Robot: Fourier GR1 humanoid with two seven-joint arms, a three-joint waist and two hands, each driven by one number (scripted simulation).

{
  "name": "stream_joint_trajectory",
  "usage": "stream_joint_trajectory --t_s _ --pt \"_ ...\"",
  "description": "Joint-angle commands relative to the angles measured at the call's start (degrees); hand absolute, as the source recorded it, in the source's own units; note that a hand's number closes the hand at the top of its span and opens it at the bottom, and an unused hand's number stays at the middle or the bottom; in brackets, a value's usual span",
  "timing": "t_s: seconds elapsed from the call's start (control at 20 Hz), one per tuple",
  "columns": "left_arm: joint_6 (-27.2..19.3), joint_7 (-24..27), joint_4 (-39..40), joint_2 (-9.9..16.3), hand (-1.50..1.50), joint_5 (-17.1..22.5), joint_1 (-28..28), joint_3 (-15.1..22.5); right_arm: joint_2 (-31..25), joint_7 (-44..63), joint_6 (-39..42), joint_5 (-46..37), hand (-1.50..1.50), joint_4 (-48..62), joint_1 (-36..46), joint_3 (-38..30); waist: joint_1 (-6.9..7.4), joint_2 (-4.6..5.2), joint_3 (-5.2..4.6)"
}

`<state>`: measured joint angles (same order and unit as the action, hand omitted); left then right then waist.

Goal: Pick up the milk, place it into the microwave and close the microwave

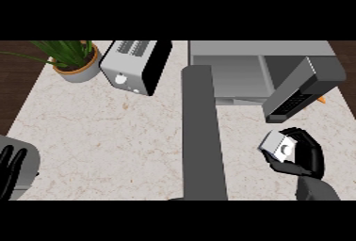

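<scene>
Marble-patterned pale surface (118,136) fills most of your view, cream with faint brown veins, and dark wooden flooring (15,89) shows past its left edge. At the back left you see a green spiky plant in a tan round pot (76,63), and just beside it a silver toaster with a black side panel (135,66), set at a slant. A dark grey upright bar (203,136) crosses the middle of your view from the lower edge toward the back. Behind it to the right stands the grey boxy microwave (236,70), its cavity exposed and its black keypad (303,89) on a control panel at the right; the bar is its open door. A small orange object (322,100) peeks from behind the control panel's edge; you cannot tell what it is.

Your right hand (306,157) is at the right, in front of the control panel, with its fingers and thumb curled round the small white milk carton (278,145), which is tilted and outside the microwave. Your left hand (12,167) rests at the lower left edge, fingers straight and pointing up, holding nothing.
</scene>
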<state>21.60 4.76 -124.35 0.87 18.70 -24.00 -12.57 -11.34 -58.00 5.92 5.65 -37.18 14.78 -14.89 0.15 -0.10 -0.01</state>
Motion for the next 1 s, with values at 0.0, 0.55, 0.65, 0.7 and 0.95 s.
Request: stream_joint_trajectory --t_s 0.0,0.55,0.65,0.7,0.95 --pt "0.3 -1.2 1.4 1.1 -1.50 2.1 2.0 -1.7 -0.6 1.7 5.0 -0.4 1.50 -7.7 -2.7 3.4 -0.38 -0.08 -0.04" --pt "0.8 -2.9 -0.8 0.4 -1.50 2.9 -0.3 -1.6 3.7 21.3 0.5 0.4 1.50 -38.1 -9.8 10.6 -0.27 -0.06 -0.03" --pt "0.8 -3.0 -0.6 0.5 -1.50 3.3 0.1 -2.1 6.0 25.2 -4.4 -2.5 1.50 -42.4 -9.3 12.9 -0.20 -0.05 -0.03" --pt "3.6 -0.4 0.5 1.2 -1.50 5.9 -2.3 -5.0 6.7 19.1 -5.6 -5.9 1.50 -37.0 -10.2 13.5 0.17 0.01 -0.01" --pt "2.8 -0.8 2.4 0.3 -1.50 3.0 0.3 -4.2 6.8 31.9 -11.1 -7.2 1.50 -36.4 0.3 12.3 0.21 0.08 -0.01"
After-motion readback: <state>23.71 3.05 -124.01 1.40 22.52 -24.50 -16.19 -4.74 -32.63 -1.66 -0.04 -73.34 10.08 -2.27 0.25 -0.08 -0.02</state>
